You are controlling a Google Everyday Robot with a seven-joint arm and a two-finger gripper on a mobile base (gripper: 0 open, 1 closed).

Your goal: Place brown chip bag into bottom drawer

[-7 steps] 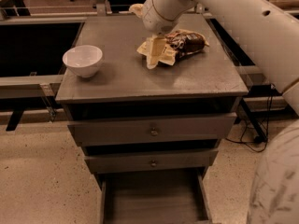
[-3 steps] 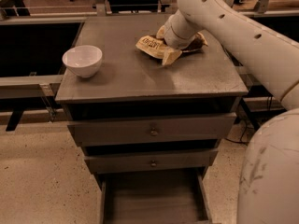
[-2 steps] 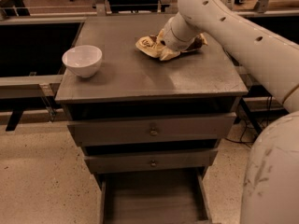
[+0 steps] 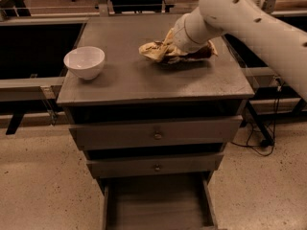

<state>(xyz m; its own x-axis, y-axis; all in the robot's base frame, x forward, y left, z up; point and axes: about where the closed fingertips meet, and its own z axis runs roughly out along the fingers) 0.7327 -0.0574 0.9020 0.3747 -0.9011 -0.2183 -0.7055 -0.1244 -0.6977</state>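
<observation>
The claw (image 4: pixel 169 43) is sitting right on the brown chip bag (image 4: pixel 154 51), at the far right part of the worktop (image 4: pixel 144 83). The big white arm (image 4: pixel 230 8) is reaching in from the right & hiding most of the claw, so I can't tell if it is gripping the bag or just touching it. The bag is lying on the worktop, w/ its cream end pointing left & its dark end poking out to the right under the arm. A white bowl (image 4: pixel 84 61) is sitting on the left side, well apart from the bag. Down low, the bottom drawer (image 4: pixel 158 206) is standing pulled out twd the near side, its flat floor showing. The 2 upper drawers (image 4: pixel 156 134) w/ small knobs are sitting above it.

I think the grab step is going on now, as the bag isn't in the drawer yet. The nxt move is calling for a firm hold on the crinkly bag, then lifting it, carrying it past the near edge of the worktop & going down low into the open drawer w/o bumping the drawers above.
</observation>
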